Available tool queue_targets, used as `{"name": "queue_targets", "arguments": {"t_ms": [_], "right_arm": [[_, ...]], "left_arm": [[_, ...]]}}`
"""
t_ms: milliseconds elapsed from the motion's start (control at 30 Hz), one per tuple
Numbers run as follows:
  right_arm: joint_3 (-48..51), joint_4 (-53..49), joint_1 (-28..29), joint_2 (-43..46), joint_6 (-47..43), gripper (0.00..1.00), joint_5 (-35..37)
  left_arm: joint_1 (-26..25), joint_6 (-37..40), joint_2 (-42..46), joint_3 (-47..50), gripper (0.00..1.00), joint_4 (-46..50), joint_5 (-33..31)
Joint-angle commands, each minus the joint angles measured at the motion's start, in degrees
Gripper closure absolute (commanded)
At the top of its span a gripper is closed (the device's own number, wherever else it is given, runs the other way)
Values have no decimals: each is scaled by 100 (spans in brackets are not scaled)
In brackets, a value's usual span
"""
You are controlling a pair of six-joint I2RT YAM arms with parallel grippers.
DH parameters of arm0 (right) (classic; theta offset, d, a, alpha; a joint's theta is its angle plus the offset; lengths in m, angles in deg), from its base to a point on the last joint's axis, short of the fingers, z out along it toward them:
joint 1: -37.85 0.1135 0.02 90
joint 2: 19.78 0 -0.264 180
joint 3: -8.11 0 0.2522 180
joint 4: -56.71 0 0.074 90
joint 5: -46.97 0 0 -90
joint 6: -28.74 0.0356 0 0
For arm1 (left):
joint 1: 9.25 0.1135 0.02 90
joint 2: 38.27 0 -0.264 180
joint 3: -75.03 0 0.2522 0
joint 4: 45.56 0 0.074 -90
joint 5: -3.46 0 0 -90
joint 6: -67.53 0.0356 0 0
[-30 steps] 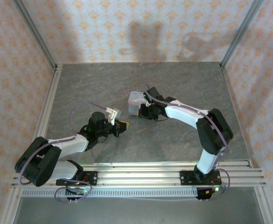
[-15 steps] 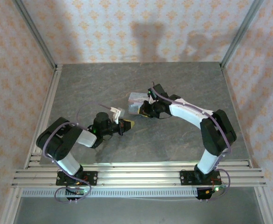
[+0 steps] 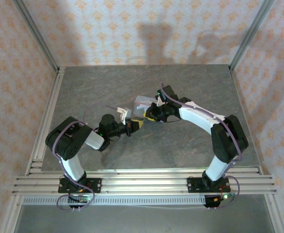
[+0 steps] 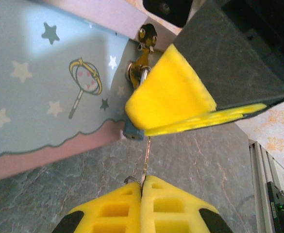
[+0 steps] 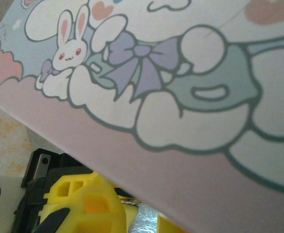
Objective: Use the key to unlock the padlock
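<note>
Now my left gripper [image 3: 136,125] has slid up to the tin [image 3: 142,103], jaws clenched on the key [image 4: 145,158], tip at the padlock [image 4: 132,132] under the tin's clasp [image 4: 142,60], so insertion looks close; my right gripper [image 3: 149,115] covers the padlock, whether clamped I cannot tell.

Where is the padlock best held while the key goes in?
Probably pinch the padlock body across its sides, approaching from the side away from the tin: it hangs from the hasp, and its bottom must stay open for the key.

A grey marbled table [image 3: 190,87] carries the pastel blue-and-pink tin [image 3: 142,103] near its middle.
</note>
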State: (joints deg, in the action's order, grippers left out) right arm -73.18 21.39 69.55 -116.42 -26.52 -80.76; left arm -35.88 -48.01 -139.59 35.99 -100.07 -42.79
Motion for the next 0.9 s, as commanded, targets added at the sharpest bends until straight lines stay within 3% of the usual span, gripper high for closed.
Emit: {"name": "queue_targets", "arguments": {"t_ms": [0,867], "right_arm": [[-57,156,-15,258,57,100,-172],[9,77,-50,310,-12,100,-58]], "left_arm": [[-9,-4,-131,-168,100,-251,101],[110,146,85,17,100,38,-147]]}}
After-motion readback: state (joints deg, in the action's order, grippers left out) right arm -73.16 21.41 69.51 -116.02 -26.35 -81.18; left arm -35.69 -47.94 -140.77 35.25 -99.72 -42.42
